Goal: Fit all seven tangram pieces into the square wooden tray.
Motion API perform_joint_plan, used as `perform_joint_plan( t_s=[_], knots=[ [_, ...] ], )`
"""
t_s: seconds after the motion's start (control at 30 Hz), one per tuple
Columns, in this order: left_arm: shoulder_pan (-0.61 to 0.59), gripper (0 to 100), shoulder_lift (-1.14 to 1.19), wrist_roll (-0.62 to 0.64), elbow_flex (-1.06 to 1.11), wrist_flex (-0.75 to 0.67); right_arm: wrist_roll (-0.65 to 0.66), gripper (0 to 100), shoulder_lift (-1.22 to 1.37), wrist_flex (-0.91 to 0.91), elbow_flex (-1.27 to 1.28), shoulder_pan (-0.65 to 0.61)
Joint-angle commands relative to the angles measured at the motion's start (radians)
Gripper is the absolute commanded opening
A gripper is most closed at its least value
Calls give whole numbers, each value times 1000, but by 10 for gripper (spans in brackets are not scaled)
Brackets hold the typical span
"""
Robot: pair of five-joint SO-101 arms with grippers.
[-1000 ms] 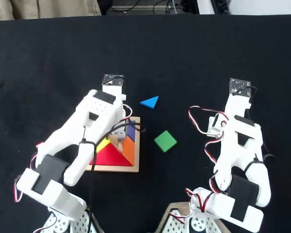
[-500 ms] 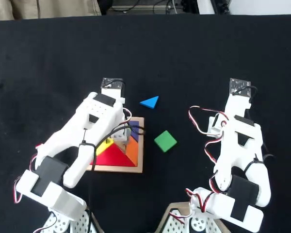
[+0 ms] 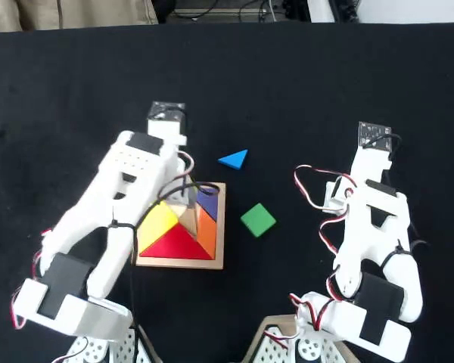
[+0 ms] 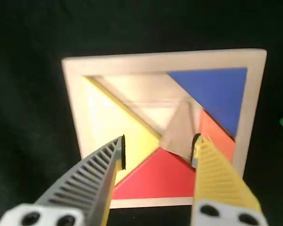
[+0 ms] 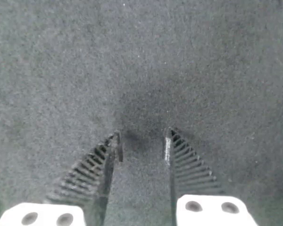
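The left pincer [image 4: 158,143] is held open, empty, over the tray [image 3: 220,242]. The green square [image 3: 258,219] is placed to its right, beside the tray.

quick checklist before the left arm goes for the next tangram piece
1. left gripper open and empty, above the tray: ok
2. green square and blue triangle lie free on the cloth, nothing on them: ok
3. wooden tray shows bare floor beside the yellow triangle: ok
4. all seven pieces in the tray: not ok
5. pale piece at the tray's middle lies flat: cannot tell
6. right gripper open over bare cloth, away from the tray: ok
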Motion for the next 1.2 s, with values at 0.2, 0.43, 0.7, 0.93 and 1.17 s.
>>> perform_joint_plan(
  t_s=[0.2, 0.43, 0.7, 0.93, 1.17],
  knots=[
    [-71, 245, 52, -78, 21, -150, 8, 152, -15, -6, -13, -18],
    [1, 245, 146, -78, 27, -143, 8, 152, -15, -6, -13, -18],
    [62, 245, 146, -71, -67, -34, 8, 152, -15, -6, -13, -18],
    [-53, 245, 146, -71, -145, 51, 8, 152, -15, -6, -13, -18],
    [-136, 245, 57, -80, -206, 158, 8, 126, -134, 83, -13, -20]
  ],
)
